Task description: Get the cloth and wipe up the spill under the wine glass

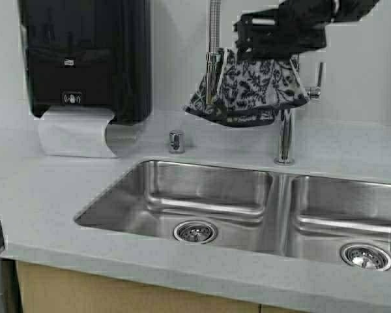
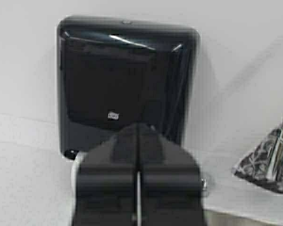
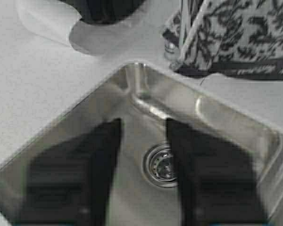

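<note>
The cloth, white with a dark leaf pattern, hangs draped over the tall faucet behind the sink. It also shows in the right wrist view and the left wrist view. My right gripper is raised just above the cloth. It is open and empty, with its fingers pointing down over the left basin. My left gripper is shut and empty, low at the left, facing the towel dispenser. The wine glass and the spill are out of view.
A black paper towel dispenser hangs on the wall at the left, with a paper sheet hanging from it. A steel double sink is set into the grey counter. A small steel knob stands behind the left basin.
</note>
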You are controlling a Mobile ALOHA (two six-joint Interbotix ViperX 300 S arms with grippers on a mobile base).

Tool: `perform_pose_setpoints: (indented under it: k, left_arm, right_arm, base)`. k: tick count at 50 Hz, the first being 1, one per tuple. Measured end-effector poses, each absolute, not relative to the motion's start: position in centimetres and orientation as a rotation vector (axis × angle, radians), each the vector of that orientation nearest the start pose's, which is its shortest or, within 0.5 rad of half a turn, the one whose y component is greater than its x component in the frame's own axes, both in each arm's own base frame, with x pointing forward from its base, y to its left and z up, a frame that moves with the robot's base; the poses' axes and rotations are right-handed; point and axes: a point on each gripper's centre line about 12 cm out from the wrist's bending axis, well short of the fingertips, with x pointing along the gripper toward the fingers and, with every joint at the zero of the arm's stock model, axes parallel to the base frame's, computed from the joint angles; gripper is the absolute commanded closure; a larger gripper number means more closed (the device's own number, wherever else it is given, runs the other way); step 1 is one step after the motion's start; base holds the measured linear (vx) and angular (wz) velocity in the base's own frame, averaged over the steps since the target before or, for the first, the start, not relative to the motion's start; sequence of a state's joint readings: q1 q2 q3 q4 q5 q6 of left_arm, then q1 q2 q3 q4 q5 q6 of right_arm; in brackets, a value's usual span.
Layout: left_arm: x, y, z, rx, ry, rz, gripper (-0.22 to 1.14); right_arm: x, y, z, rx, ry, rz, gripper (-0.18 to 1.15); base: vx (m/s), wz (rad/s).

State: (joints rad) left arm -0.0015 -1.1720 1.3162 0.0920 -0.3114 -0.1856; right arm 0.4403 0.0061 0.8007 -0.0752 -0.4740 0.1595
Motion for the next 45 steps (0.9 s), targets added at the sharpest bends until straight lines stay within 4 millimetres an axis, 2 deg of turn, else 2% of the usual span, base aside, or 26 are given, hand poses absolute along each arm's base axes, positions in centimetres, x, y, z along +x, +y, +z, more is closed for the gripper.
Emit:
perform_pose_setpoints:
  k: [5,15,35,45]
  left_arm:
    - [15.9,-0.4,27.6,-0.095,-0.169,-0.038,0.89]
    - [15.9,-0.4,27.5,-0.095,-0.171,-0.038,0.89]
    - [15.8,-0.3,27.4,-0.097,-0.166,-0.037,0.89]
    - [15.8,-0.3,27.3,-0.097,-0.161,-0.037,0.89]
  right_arm:
    - [34.5,16.8,16.2,0.059,0.364,0.451,0.07]
    - [35.6,17.4,14.7,0.092,0.364,0.449,0.07]
    - [39.5,19.3,12.5,0.092,0.365,0.445,0.07]
    - [41.1,19.4,11.4,0.107,0.372,0.422,0.07]
  base:
    - [0.13,0.0]
    - [0.1,0.0]
    - [0.09,0.0]
    - [0.07,0.02]
